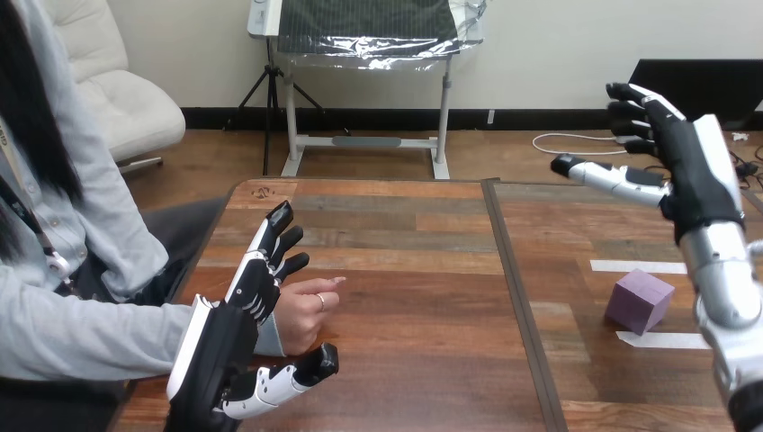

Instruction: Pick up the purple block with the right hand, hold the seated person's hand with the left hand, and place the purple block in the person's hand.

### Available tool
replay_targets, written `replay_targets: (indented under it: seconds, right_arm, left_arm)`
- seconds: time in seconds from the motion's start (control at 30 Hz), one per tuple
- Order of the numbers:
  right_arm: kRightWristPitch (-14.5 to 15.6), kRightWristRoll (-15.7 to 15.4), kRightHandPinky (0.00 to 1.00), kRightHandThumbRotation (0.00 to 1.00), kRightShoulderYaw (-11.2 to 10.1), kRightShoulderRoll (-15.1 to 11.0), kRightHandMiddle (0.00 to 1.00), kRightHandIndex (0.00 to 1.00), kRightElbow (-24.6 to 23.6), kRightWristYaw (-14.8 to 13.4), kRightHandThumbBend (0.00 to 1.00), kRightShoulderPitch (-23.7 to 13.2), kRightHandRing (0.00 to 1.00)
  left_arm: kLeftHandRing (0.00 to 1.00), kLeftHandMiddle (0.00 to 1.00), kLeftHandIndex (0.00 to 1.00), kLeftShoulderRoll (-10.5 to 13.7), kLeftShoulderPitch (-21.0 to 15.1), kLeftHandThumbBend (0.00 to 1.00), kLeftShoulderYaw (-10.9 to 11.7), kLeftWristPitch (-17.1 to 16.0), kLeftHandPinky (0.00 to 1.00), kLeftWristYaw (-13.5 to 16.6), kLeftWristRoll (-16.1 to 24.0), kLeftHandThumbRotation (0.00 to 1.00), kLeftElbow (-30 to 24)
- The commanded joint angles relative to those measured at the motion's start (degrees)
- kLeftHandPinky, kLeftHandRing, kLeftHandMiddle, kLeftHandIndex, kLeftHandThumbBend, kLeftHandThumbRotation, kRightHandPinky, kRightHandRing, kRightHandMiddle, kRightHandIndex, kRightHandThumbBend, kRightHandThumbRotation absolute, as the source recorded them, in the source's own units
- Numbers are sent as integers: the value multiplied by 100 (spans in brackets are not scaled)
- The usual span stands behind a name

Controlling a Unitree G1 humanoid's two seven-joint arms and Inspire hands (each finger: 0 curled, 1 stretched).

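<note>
1 matte purple block [639,301] is seen on the table [405,270]; right hand [688,171] is raised, unclenched; left hand [236,315], unclenched, is placed beside the person's hand [301,315].

The camera sat on the robot's head and looked forward and down across the brown wood-plank bench [405,297], near enough that the bench's near edge fell below the frame. The black-and-white left robot hand [225,346] came in at the lower left, and the black-and-white right robot hand [688,171] stood raised by the right edge.
</note>
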Motion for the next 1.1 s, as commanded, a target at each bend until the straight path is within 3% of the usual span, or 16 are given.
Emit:
replay_targets:
  seconds: [0.0, 0.23, 0.33, 0.5, 1.07]
  right_arm:
    - [333, -105, 55, 35, 107, -237, 82, 83, 247, -97, 100, -738, 64]
    - [522, -265, 46, 33, 258, -383, 80, 82, 666, -152, 100, -967, 57]
    - [633, -314, 47, 32, 316, -430, 79, 82, 824, -142, 100, -1054, 60]
    - [803, -364, 38, 32, 408, -489, 74, 81, 1013, -121, 100, -1160, 52]
    - [1263, -473, 58, 24, 634, -609, 76, 81, 1504, -54, 100, -1332, 72]
  left_arm:
    - [94, 98, 96, -52, -154, 100, 49, -173, 87, 8, -21, 61, -303]
    - [94, 98, 96, -81, -148, 100, 11, -216, 87, -38, -112, 61, -301]
    - [94, 98, 96, -81, -139, 100, -12, -225, 87, -73, -156, 61, -298]
    - [94, 97, 96, -92, -125, 100, -14, -237, 87, -108, -184, 61, -303]
    - [95, 98, 97, -88, -5, 100, 35, -253, 89, -99, -130, 62, -403]
